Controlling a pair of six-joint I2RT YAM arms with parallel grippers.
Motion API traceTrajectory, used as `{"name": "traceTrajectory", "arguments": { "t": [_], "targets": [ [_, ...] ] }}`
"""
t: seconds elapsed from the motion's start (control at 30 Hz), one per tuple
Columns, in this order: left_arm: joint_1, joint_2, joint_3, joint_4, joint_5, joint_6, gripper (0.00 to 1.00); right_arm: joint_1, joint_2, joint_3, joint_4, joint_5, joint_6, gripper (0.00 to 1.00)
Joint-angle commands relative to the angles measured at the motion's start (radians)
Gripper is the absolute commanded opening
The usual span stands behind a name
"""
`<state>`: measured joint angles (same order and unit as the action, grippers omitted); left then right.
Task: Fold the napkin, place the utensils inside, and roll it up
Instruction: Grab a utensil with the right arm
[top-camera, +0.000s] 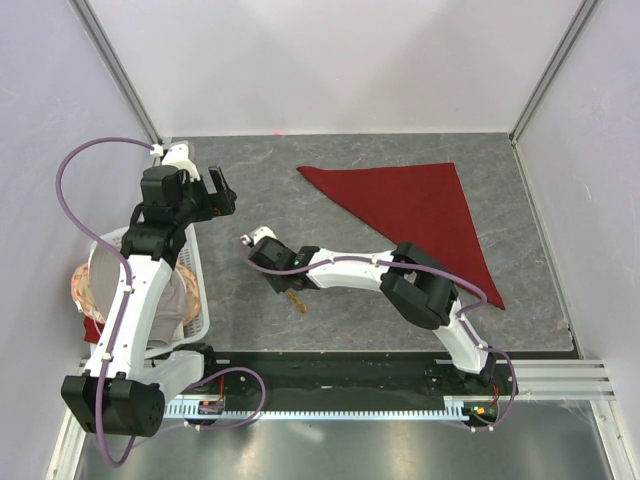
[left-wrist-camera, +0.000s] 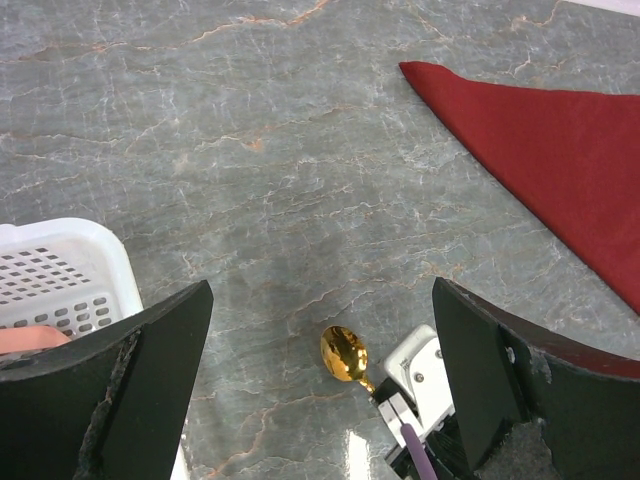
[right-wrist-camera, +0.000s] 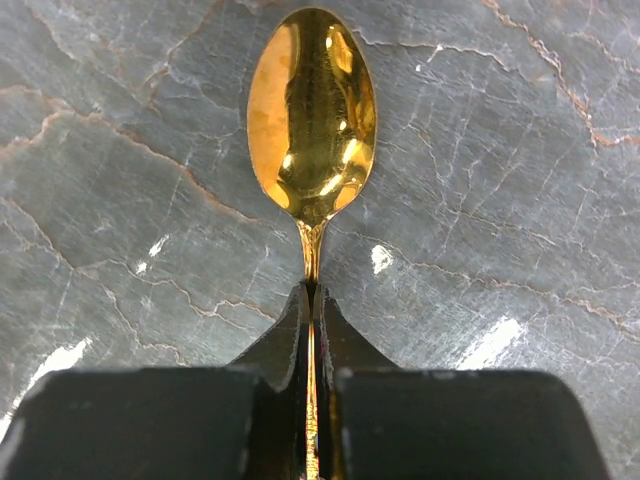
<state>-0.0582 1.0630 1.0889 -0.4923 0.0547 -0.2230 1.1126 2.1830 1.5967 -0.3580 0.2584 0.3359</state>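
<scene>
The right gripper (right-wrist-camera: 312, 300) is pinching the gold spoon (right-wrist-camera: 312, 110) tight by its thin handle, probably to carry it. The dark red napkin (top-camera: 420, 215) is lying folded, well apart. The left gripper (top-camera: 218, 190) is hanging wide open.

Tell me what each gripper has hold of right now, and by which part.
The right gripper is shut on the gold spoon, pinching its thin handle just below the bowl. The left gripper is open and holds nothing.

White arms (top-camera: 350, 268) carry black joint housings (top-camera: 420, 285), looping purple cables (top-camera: 59, 183), and a black left hand (left-wrist-camera: 322, 285) and right hand (right-wrist-camera: 312, 300).
</scene>
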Motion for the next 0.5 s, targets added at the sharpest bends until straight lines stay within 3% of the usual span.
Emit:
{"name": "traceTrajectory", "arguments": {
  "t": [0.0,0.33,0.47],
  "targets": [
    [0.003,-0.024,-0.003,0.034,0.013,0.002,0.98,-0.002,0.000,-0.110,-0.041,-0.008,-0.107,0.00],
    [0.003,-0.029,-0.003,0.035,0.013,0.007,0.98,-0.052,-0.265,-0.317,0.054,-0.108,-0.325,0.00],
    [0.003,-0.028,-0.004,0.035,0.016,0.008,0.98,-0.150,-0.348,-0.366,0.054,-0.183,-0.380,0.00]
  ]
}}
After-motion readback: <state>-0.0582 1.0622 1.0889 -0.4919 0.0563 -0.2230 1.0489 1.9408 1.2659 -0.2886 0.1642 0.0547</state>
